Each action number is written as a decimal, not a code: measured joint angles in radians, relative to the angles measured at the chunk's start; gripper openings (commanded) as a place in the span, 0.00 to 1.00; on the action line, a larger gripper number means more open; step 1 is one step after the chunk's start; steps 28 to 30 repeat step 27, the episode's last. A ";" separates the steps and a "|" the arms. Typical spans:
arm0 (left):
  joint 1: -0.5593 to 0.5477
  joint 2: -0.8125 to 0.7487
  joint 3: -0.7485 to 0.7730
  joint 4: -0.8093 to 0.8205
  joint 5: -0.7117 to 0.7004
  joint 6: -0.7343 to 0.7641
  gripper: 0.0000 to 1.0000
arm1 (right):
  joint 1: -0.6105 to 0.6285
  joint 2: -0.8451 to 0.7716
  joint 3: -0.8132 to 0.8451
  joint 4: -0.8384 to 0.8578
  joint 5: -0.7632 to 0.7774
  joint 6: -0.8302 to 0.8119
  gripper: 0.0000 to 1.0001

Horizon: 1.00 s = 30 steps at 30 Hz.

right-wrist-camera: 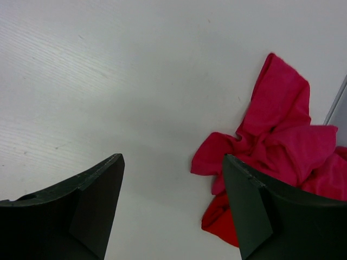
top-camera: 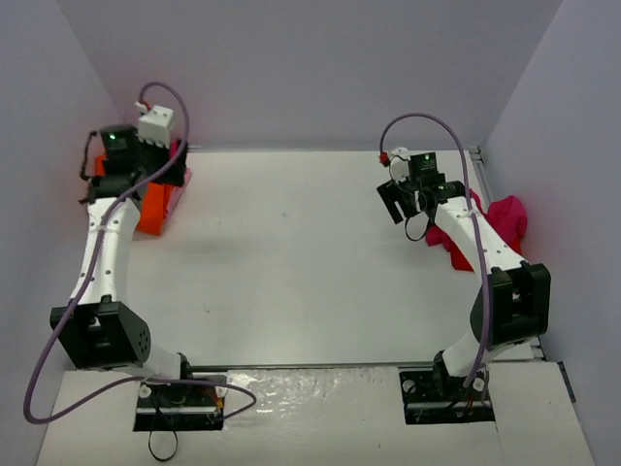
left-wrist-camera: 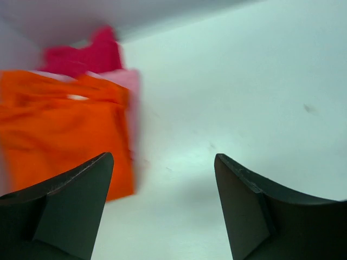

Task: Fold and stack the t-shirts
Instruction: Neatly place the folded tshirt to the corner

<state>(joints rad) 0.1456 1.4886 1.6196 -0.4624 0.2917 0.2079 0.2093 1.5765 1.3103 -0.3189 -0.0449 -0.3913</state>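
Gaping wide and empty, the left hand point(left-wrist-camera: 162, 157) hovers at the far left corner of the white table point(top-camera: 310, 272) by a folded bright orange cloth t-shirt point(left-wrist-camera: 59, 130); the right hand point(right-wrist-camera: 173, 157), equally wide, hovers beside crumpled magenta-pink cloth t-shirts point(right-wrist-camera: 282, 141) at the right edge.

folded orange t-shirt point(left-wrist-camera: 59, 135), end effector point(left-wrist-camera: 162, 157) spread wide

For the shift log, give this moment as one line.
left end effector open, by folded stack | right end effector open, by crumpled shirts
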 measured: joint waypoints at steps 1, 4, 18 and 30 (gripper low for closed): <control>-0.030 -0.020 -0.094 0.023 0.017 -0.006 0.69 | -0.008 -0.005 -0.033 0.019 0.012 0.007 0.70; -0.089 -0.054 -0.351 0.118 0.054 -0.045 0.61 | -0.051 -0.017 -0.141 0.113 0.027 0.059 0.71; -0.072 -0.204 -0.779 0.424 0.031 -0.108 0.62 | -0.117 -0.047 -0.251 0.334 0.048 0.193 0.79; -0.062 -0.202 -0.846 0.519 0.018 -0.131 0.61 | -0.117 -0.047 -0.221 0.338 0.065 0.197 0.75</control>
